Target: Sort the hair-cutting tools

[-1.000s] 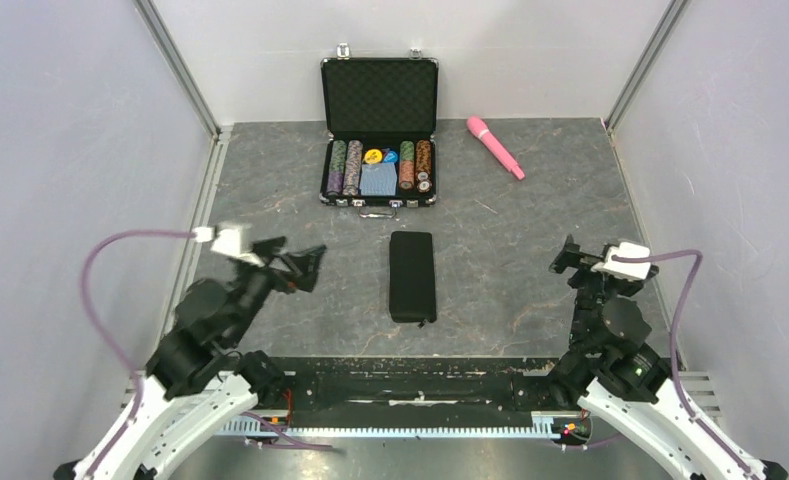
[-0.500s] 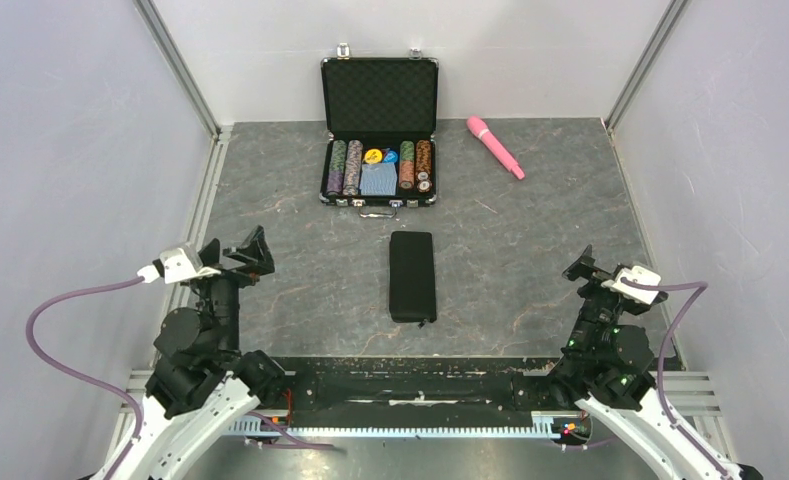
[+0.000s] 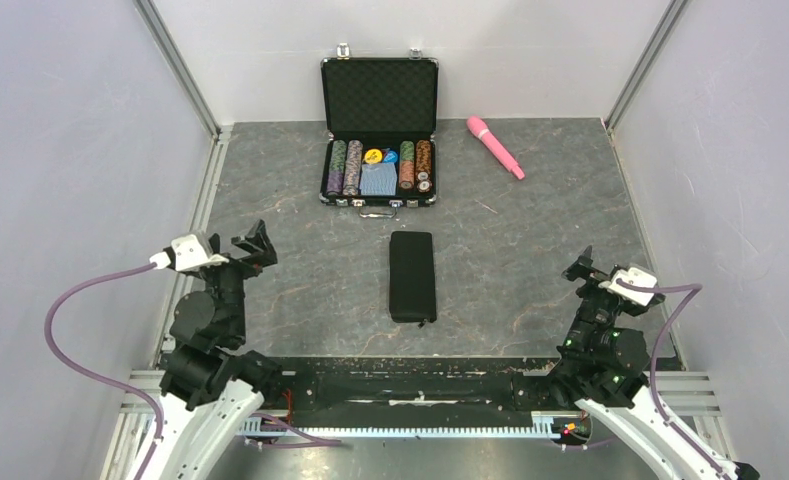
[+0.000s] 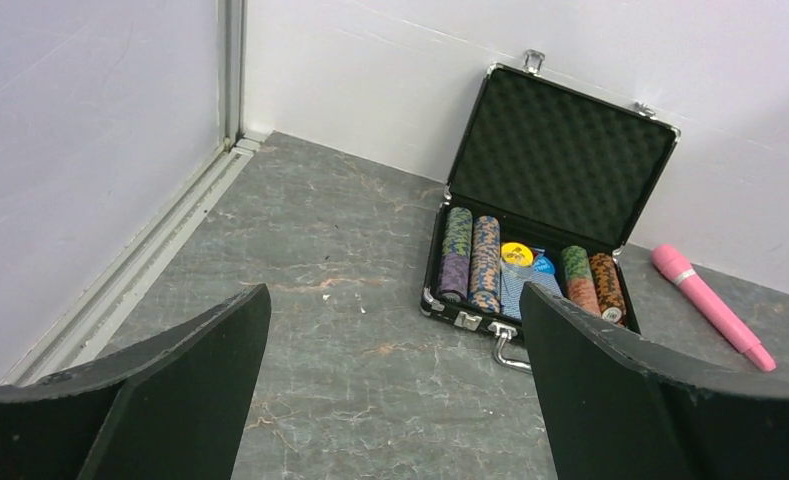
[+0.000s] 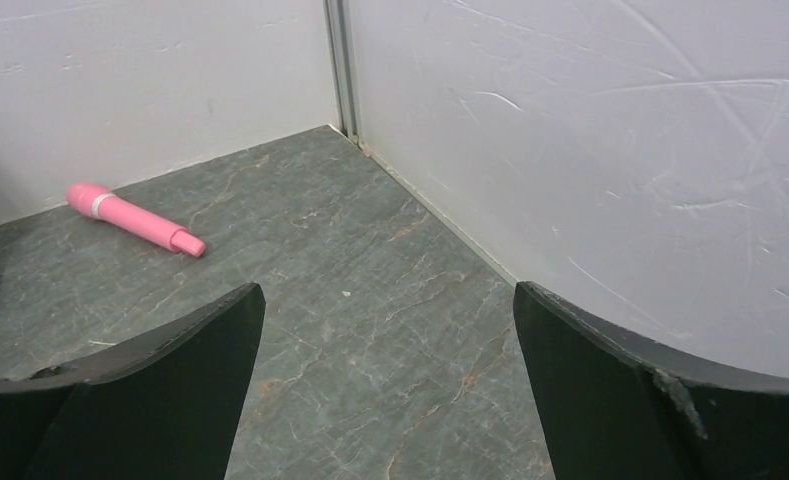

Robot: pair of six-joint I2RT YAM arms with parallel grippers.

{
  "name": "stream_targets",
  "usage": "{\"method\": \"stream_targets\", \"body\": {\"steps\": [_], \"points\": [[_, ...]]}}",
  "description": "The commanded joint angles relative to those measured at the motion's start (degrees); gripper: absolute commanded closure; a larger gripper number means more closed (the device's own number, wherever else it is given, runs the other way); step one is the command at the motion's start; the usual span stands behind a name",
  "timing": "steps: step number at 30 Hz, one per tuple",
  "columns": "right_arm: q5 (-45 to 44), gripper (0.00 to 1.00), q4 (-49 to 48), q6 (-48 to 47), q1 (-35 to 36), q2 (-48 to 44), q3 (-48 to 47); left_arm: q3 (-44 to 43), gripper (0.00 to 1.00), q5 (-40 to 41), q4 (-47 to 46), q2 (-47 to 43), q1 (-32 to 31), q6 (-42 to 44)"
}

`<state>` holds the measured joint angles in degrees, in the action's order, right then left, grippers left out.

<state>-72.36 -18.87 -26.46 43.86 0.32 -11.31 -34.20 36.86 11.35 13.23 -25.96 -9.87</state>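
Observation:
No hair-cutting tools show in any view; they are hidden or out of view. A closed black fabric pouch [image 3: 412,276] lies flat in the middle of the table. My left gripper [image 3: 253,245] [image 4: 392,300] hangs near the left wall, well left of the pouch, open with nothing between its fingers. My right gripper [image 3: 580,265] [image 5: 388,290] sits low at the near right, also open and holding nothing, with only bare table below it.
An open black case [image 3: 379,130] [image 4: 542,235] with poker chips stands at the back centre. A pink wand [image 3: 495,146] [image 5: 135,219] [image 4: 712,306] lies at the back right. Grey walls [image 3: 70,150] close in both sides and the back.
My left arm has swung back from reaching toward the middle to the left wall side. My right arm has drawn back slightly toward the near edge. Both grippers stayed open.

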Motion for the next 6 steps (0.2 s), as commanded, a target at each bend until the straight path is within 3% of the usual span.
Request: {"method": "stream_targets", "body": {"steps": [1,6], "points": [[-0.72,0.02,-2.53,-0.79,-0.10,-5.11,0.51,-0.07,0.00,-6.79,-2.71,0.70,4.34,-3.82],[-0.15,0.02,-4.14,-2.10,-0.38,-4.69,1.20,1.10,0.00,-8.94,-3.45,-0.74,7.21,-4.81]]}}
